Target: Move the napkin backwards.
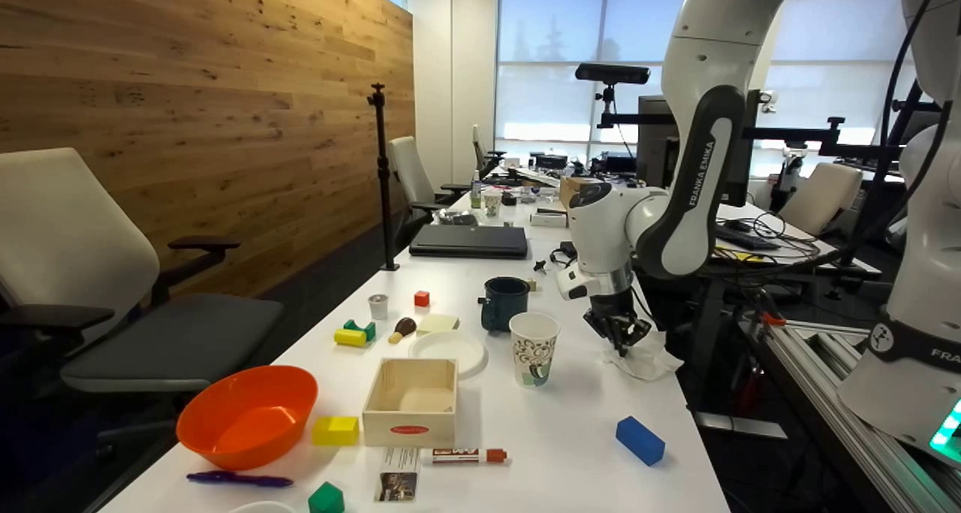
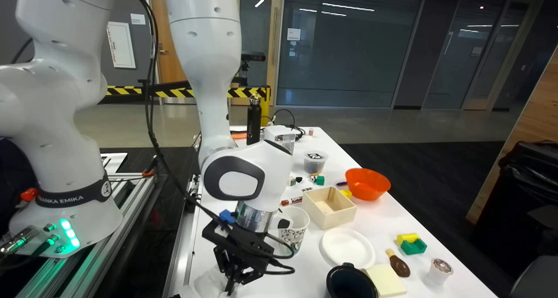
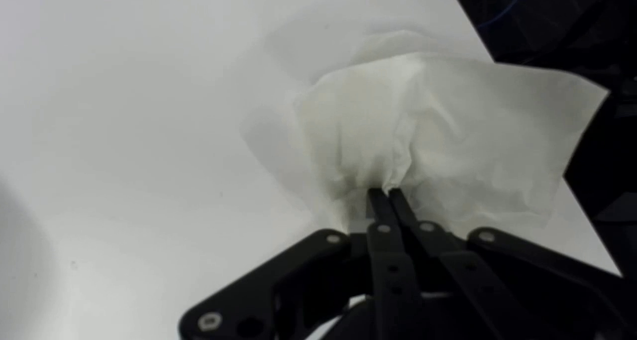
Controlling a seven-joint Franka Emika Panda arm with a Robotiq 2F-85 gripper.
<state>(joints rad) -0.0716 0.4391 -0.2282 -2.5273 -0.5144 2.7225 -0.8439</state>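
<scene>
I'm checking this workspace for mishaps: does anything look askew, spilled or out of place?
The crumpled white paper napkin looks askew: it's pinched in the black two-fingered tool, and one corner juts beyond the white tabletop in the wrist view. No spill shows.

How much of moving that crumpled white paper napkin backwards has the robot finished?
Done: the grab. The black two-fingered gripper is shut on the napkin. In hand: a fold pinched between its jaws; one corner pokes past the edge of the white table. Left, probably: whatever remains of the backward move (I can't tell how much), then letting go.
</scene>
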